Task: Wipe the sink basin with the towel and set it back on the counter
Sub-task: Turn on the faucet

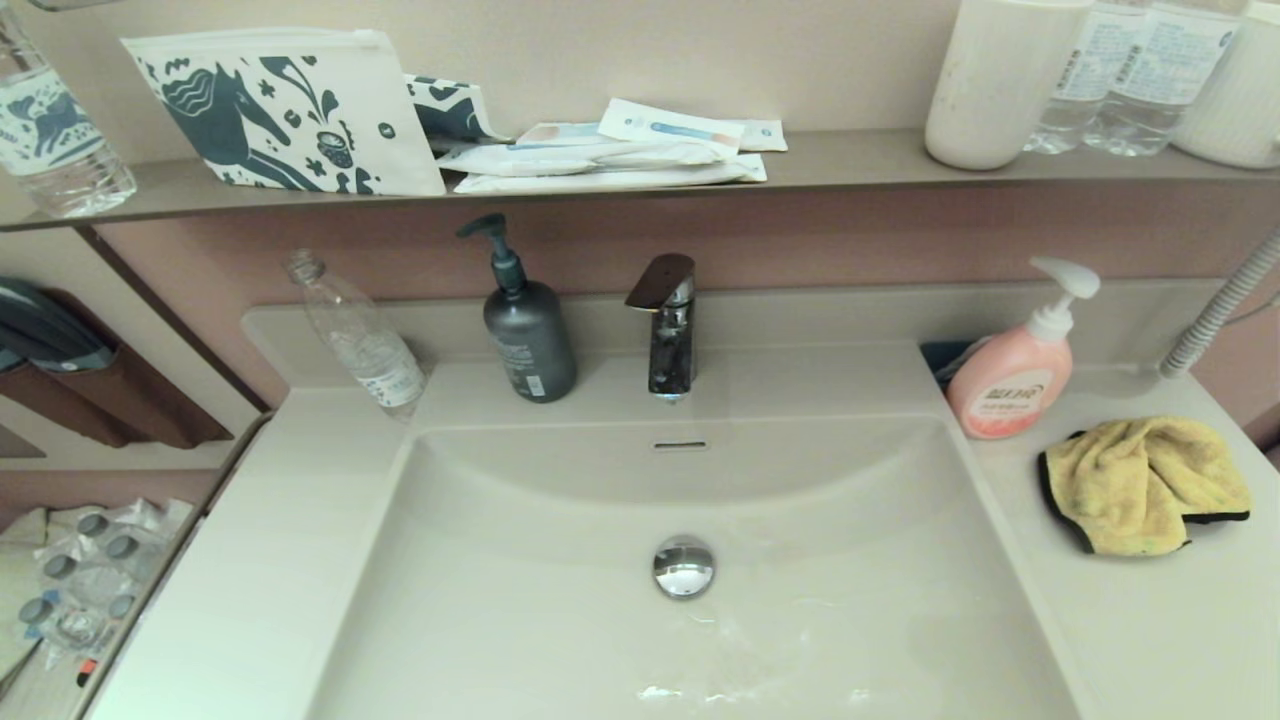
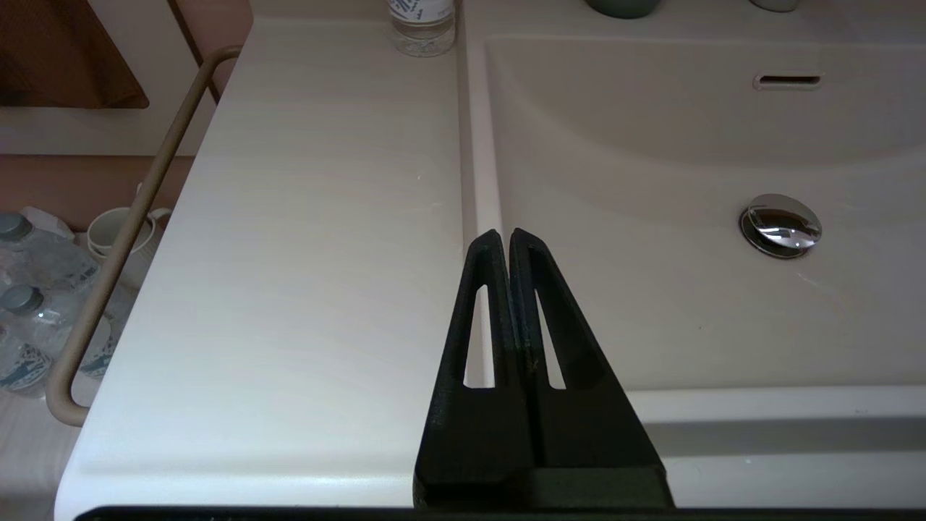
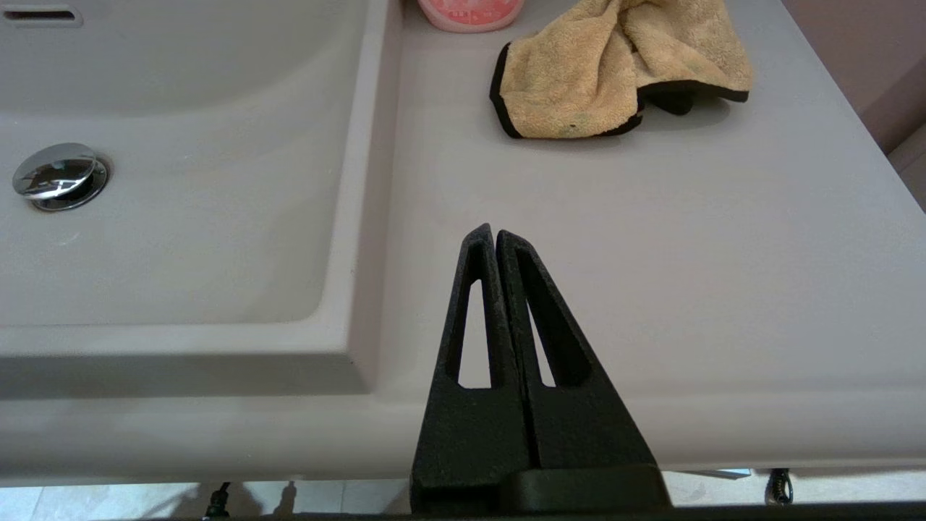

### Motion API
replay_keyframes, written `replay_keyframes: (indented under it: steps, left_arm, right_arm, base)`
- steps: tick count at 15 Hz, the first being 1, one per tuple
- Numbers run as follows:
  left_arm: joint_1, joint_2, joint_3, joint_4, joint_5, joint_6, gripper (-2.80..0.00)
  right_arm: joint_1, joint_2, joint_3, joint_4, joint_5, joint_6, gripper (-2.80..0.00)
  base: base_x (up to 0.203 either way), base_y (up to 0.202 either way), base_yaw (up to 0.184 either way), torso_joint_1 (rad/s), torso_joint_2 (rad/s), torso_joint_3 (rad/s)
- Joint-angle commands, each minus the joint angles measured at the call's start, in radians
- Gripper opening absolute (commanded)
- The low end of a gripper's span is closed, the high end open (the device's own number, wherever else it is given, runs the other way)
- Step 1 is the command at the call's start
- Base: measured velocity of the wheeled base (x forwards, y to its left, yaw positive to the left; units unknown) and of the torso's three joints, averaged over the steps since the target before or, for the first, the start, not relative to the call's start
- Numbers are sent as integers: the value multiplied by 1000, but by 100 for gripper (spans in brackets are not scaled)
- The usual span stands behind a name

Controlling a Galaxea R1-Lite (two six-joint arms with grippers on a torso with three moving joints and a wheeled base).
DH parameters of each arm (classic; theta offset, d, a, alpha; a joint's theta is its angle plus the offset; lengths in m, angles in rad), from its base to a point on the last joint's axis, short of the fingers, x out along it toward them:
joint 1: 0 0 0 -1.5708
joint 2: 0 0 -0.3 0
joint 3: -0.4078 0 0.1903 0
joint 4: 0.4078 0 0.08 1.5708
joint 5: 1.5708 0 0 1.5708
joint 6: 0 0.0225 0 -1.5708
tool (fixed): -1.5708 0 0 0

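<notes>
The mustard-yellow towel (image 1: 1145,485) with black trim lies crumpled on the cream-white counter (image 1: 1130,620) to the right of the sink basin (image 1: 560,560), just in front of a pink soap bottle. The right wrist view shows the towel (image 3: 618,65) well beyond my right gripper (image 3: 494,233), which is shut and empty over the counter's front edge. My left gripper (image 2: 504,236) is shut and empty too, held over the front left rim of the basin (image 2: 687,304). The chrome drain plug (image 1: 684,567) sits in the basin's middle. Neither gripper appears in the head view.
A tap (image 1: 668,325), a grey pump bottle (image 1: 525,325) and a clear plastic bottle (image 1: 358,335) stand along the back of the counter. The pink soap pump bottle (image 1: 1015,370) stands at the right. A brown-grey shelf (image 1: 850,165) above holds packets and bottles.
</notes>
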Motion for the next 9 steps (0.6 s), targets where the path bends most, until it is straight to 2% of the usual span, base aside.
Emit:
replay_keyframes:
  steps: [1, 9]
  left_arm:
    - [0, 1, 0, 0, 0, -1, -280]
    - [0, 1, 0, 0, 0, -1, -280]
  right_arm:
    - [0, 0, 0, 1, 0, -1, -280]
    - [0, 0, 0, 1, 0, -2, -280]
  base:
    - [0, 0, 0, 0, 0, 0]
    - [0, 0, 0, 0, 0, 0]
